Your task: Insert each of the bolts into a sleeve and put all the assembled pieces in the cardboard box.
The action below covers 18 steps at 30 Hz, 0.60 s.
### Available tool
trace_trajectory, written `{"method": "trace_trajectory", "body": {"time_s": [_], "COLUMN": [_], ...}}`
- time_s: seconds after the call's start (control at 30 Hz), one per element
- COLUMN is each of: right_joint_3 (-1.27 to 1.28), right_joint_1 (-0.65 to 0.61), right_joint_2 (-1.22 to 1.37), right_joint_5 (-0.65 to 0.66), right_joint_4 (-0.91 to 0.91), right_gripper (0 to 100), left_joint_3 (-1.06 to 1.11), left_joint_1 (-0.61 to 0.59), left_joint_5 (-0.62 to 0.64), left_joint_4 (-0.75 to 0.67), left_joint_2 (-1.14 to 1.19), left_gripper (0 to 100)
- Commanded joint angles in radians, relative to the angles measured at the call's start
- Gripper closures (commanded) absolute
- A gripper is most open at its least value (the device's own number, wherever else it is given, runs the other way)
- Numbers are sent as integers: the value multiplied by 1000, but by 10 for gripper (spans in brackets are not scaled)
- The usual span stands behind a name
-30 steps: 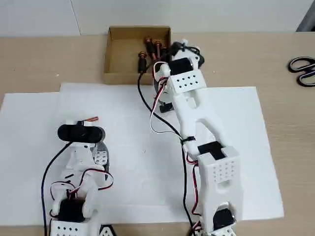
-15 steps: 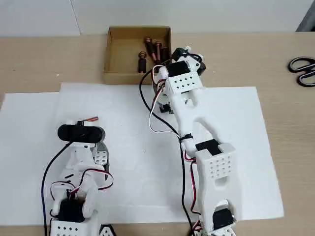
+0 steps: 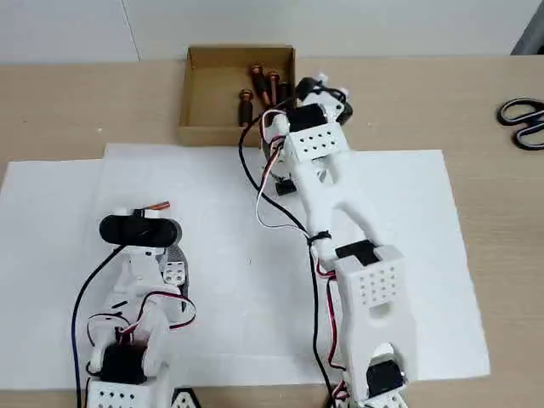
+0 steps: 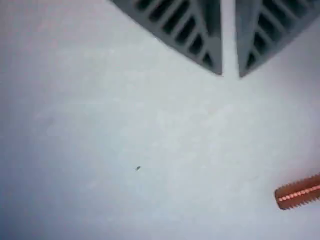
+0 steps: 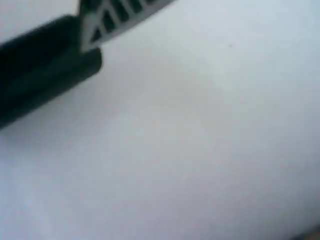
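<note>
Cardboard box (image 3: 197, 93) stands at the far edge of the wooden bench (image 3: 76, 102), just beyond a large white paper sheet (image 3: 221, 280), and several copper bolts in dark sleeves (image 3: 259, 85) lie together in the box's right half. From above, the right arm (image 3: 340, 212) stretches across the sheet with its wrist over the paper's far edge, just beside the box's near right corner; the left arm (image 3: 136, 280) is folded low at the near left. One loose copper bolt (image 3: 155, 206) lies on the paper just past the left arm's tip, and scissors (image 3: 523, 119) rest on the bench far to the right. The left wrist camera adds what the overhead hides: the left claw (image 4: 229, 74) hangs over bare paper, its grey ribbed fingers (image 4: 192, 35) close together with only a thin slit between and nothing in it, and the bolt's threaded end lies apart from them. The right wrist camera shows one grey ribbed finger of the right claw (image 5: 92, 37) touching a black rounded bar (image 5: 40, 70) above the paper; whether that claw is apart or together I cannot tell.
</note>
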Motion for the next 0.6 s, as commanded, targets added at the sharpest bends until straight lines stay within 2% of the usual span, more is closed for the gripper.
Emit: {"method": "trace_trajectory", "body": {"time_s": [0.0, 0.2, 0.57], "right_joint_3": [-44, -44, -44], "right_joint_1": [-7, -8, -5], "right_joint_2": [8, 53, 90], "right_joint_5": [9, 12, 12], "right_joint_4": [-58, -133, -133], "right_gripper": [800, 801, 812], "left_joint_3": [-7, -7, -7], "left_joint_1": [-2, -2, -2], "left_joint_5": [5, 5, 5], "left_joint_4": [-15, -15, -15], "left_joint_2": [-9, -9, -9], "left_gripper": [994, 994, 994]}}
